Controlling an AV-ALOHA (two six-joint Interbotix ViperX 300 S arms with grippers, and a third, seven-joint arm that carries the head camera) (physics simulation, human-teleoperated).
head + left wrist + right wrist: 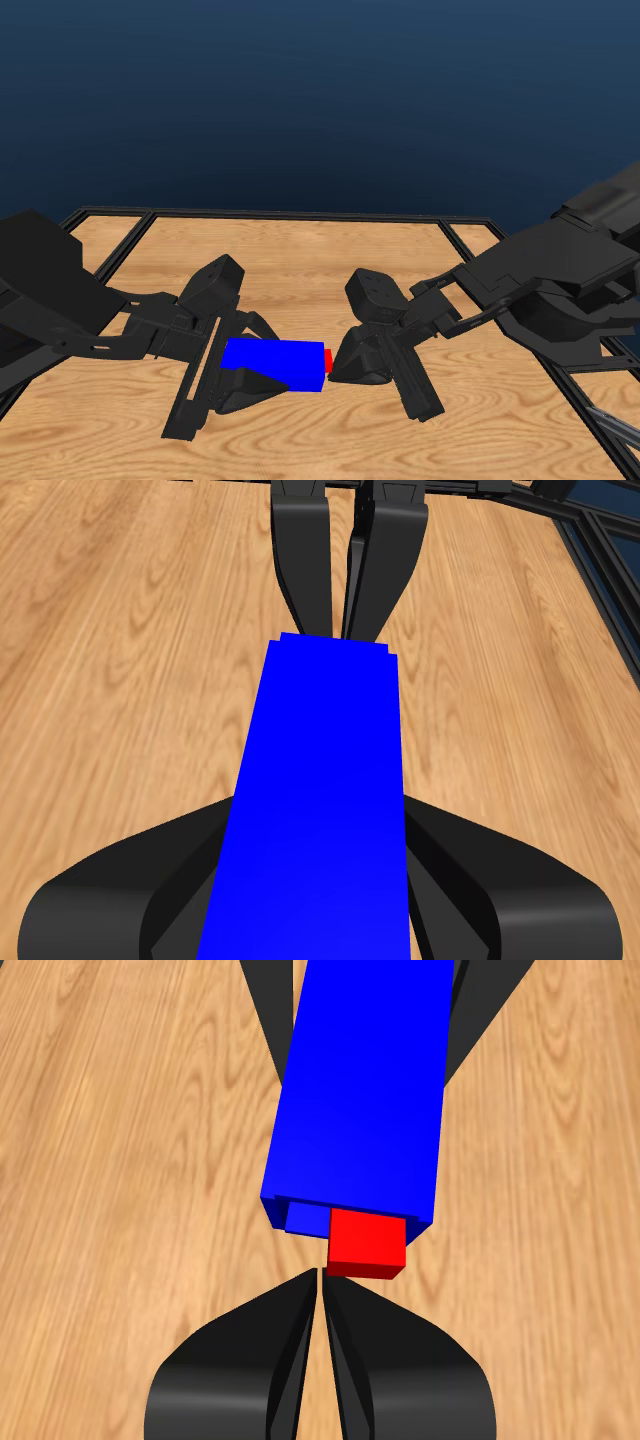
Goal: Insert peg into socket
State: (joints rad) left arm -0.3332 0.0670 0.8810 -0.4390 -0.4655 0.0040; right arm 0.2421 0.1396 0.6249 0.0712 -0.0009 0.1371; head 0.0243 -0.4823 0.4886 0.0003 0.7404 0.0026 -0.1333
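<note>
My head camera looks down across the table [300, 250] from the near side. Each wrist camera sits close, facing the other arm; all three share the socket [274, 363] at mid-table.

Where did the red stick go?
In the head view the peg sits mid-table, nearly all inside the socket; only a short red end pokes out toward the right pincer.

Socket [274, 364] at middle of table [300, 260], lying left-to-right, between jaws of left gripper [235, 385]. Peg [328, 360] inside socket — only short end out at socket's right side. Right gripper [345, 365] just right of peg end — touching or not, cannot tell.
</note>
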